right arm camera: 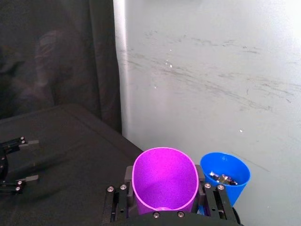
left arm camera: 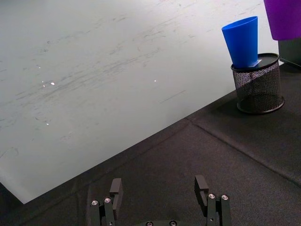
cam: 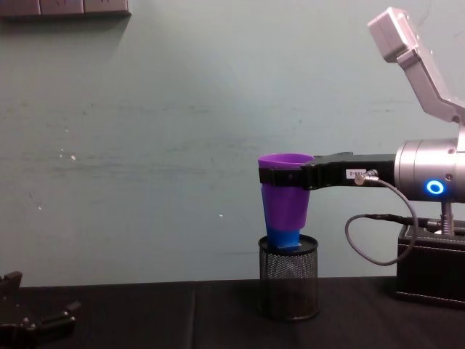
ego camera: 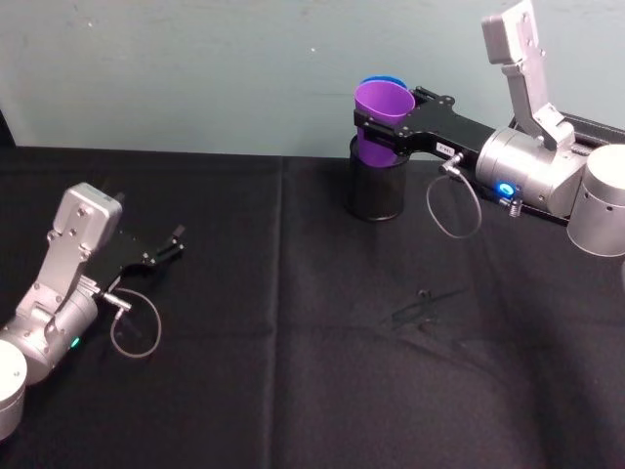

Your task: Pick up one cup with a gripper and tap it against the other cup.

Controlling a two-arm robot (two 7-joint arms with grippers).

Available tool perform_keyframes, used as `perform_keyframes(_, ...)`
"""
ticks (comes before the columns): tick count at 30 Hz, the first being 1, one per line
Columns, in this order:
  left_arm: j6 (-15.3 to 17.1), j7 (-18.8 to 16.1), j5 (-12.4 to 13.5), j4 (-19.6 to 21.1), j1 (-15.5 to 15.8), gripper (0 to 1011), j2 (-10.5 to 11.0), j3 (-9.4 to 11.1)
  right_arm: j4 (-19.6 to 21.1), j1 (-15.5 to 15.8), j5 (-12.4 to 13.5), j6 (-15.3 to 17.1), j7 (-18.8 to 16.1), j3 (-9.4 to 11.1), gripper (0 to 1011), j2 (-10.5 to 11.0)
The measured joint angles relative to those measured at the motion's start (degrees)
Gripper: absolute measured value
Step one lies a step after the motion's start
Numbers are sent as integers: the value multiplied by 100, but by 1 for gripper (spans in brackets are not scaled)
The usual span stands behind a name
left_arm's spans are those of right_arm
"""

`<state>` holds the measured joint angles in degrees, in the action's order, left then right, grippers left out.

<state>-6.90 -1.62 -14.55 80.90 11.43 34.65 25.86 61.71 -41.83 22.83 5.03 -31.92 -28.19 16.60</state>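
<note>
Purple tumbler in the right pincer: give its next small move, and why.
Probably ease the purple plastic tumbler toward the bright blue plastic tumbler until their walls tap. The right pincer is shut on it, held up near the blue one, which stands on the black mesh pen holder; the left wrist view shows a gap between them. The left pincer lies idle, open.

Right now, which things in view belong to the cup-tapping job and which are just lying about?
In the job:
purple cup, gripped by the right gripper
blue cup, standing on the black mesh pen holder

Lying about:
the black mesh pen holder itself
left gripper, open, idle at the table's left
black box at the right
</note>
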Motion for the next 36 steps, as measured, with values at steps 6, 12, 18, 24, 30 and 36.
perform_keyframes(6, 0, 0, 0, 0, 0, 1005, 0, 0, -262, -153, -22, -11, -41, -10, 726, -84)
perform_keyframes(12, 0, 0, 0, 0, 0, 1005, 0, 0, -504, -266, -34, -28, -66, -6, 726, -160)
perform_keyframes(18, 0, 0, 0, 0, 0, 1005, 0, 0, -619, -326, -75, -49, -64, 3, 726, -211)
perform_keyframes(24, 0, 0, 0, 0, 0, 1005, 0, 0, -664, -345, -104, -69, -60, 23, 726, -241)
perform_keyframes(30, 0, 0, 0, 0, 0, 1005, 0, 0, -737, -378, -154, -86, -46, 32, 726, -274)
perform_keyframes(36, 0, 0, 0, 0, 0, 1004, 0, 0, -858, -430, -188, -133, -35, 51, 726, -330)
